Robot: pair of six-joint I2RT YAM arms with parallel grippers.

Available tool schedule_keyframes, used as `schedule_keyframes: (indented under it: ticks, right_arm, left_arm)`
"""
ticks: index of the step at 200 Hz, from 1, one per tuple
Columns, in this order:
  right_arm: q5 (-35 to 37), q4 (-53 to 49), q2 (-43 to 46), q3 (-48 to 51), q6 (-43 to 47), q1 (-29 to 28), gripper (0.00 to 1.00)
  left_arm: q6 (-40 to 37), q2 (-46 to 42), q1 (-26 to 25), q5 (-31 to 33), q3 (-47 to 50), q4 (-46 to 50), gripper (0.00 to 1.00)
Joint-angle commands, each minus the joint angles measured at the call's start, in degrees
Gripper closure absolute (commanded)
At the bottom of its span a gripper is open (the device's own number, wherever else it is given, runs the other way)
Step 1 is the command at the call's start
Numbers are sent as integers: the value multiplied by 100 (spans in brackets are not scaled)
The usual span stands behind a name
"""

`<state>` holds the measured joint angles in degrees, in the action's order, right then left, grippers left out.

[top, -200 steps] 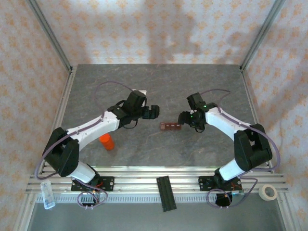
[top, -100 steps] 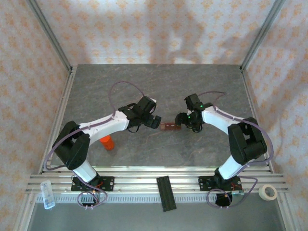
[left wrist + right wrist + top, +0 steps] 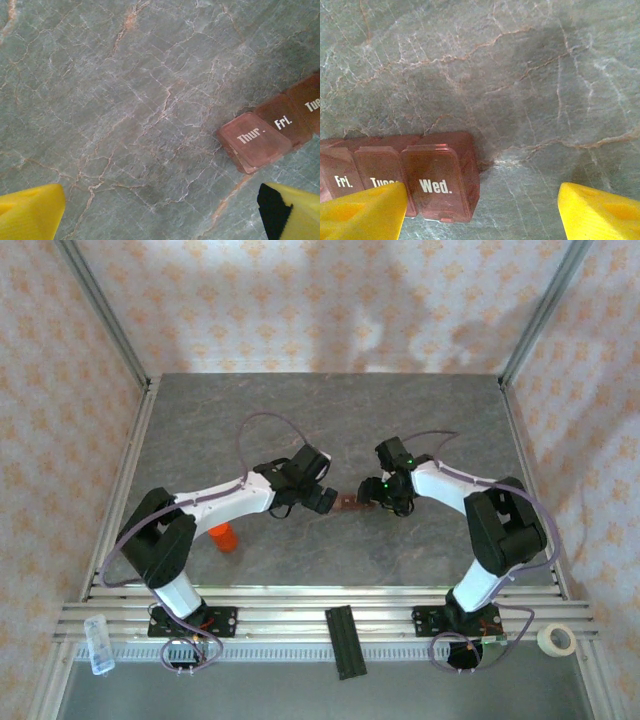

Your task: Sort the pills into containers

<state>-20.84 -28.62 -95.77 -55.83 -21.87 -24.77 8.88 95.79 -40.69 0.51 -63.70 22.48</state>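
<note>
Stretching lengthwise between my left gripper (image 3: 322, 499) and right gripper (image 3: 384, 502), both spread apart, the containers (image 3: 355, 503) point "Thur." leftward.

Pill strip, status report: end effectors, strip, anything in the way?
Open: left end effector, right end effector, one at each end of pill strip. Strip lies flat, ungripped. Off left, orange bottle stands apart.

Robot lab test cell: aluminium frame (image 3: 100, 335), patterned fabric walls (image 3: 300, 300), marble-look tabletop (image 3: 400, 560), mounting rails (image 3: 300, 615).
</note>
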Motion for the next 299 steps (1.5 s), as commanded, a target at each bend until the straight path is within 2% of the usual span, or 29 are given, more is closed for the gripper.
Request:
schedule_keyframes:
  ticks: [1,113,222,299]
  right_arm:
    - [254,-76,-140,-70,49,-43,21]
    - [271,-48,-229,33,46,-43,22]
    - [257,12,-310,143,50,-50,23]
    - [273,6,-328,125,37,-42,23]
  left_arm:
    - [-124,89,-84,127,-15,-70,0]
    - [-263,386,-176,-727,160,-528,0]
    - [-299,818,-166,-343,-145,-441,0]
    - [-436,1007,145,-144,-690,-194,0]
